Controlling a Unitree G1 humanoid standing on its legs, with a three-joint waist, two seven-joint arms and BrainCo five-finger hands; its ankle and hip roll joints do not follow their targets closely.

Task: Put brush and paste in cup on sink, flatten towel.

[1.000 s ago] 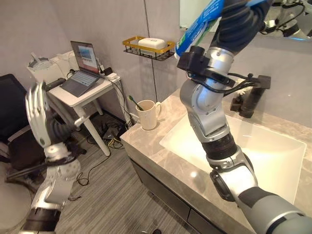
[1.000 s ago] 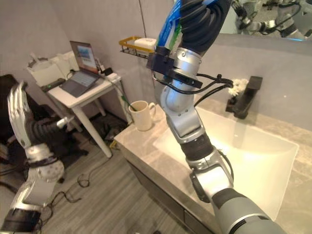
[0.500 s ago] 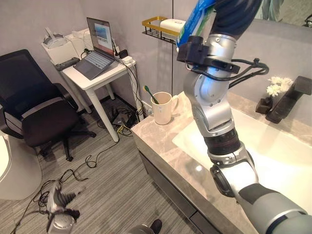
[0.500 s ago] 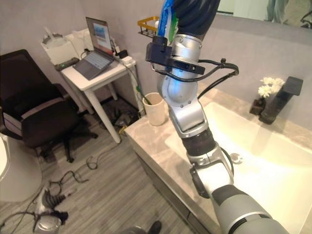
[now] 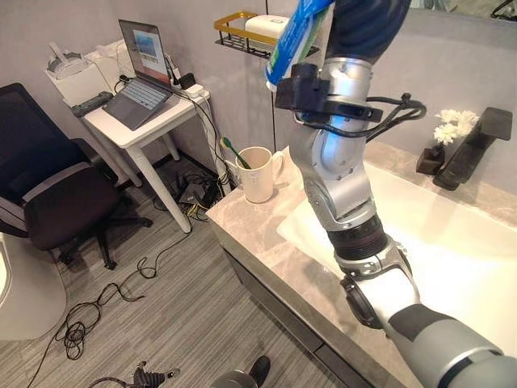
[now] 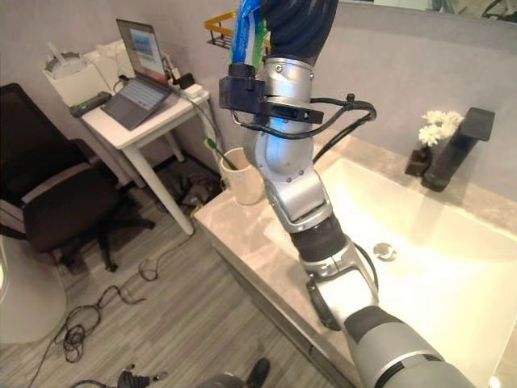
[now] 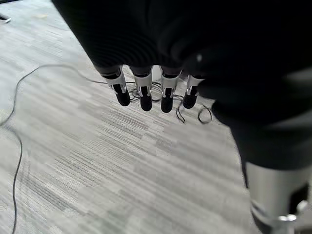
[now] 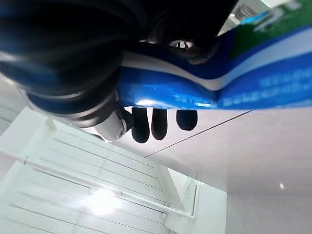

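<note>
**High over the counter, paste tube in the right robot hand**

Above the left end of the counter (image 5: 258,230), the right robot hand (image 8: 161,122) is raised near the top of the head views, its fingers (image 8: 154,124) curled around the blue, white and green paste tube (image 5: 297,36). The right wrist view shows the tube (image 8: 204,87) pressed against the palm with the dark fingertips wrapped under it. The tube slants downward toward the left, above and a little to the right of the cup (image 5: 258,174).

The cream cup stands upright on the counter's far left corner, just left of the white sink basin (image 5: 452,250). A green-handled brush (image 5: 234,153) leans inside it, its end sticking out toward the left.

The left robot hand (image 7: 146,92) hangs low over the grey striped floor (image 7: 73,161), its fingers straight, apart from each other and holding nothing.

At the far right of the counter a black faucet (image 5: 477,145) stands beside a small dark vase of white flowers (image 5: 448,129). On the wall, a yellow-rimmed wire shelf (image 5: 238,32) carries a white soap. Left of the counter, a small white table (image 5: 153,121) bears an open laptop (image 5: 141,73), and a black office chair (image 5: 56,186) sits further left.
</note>
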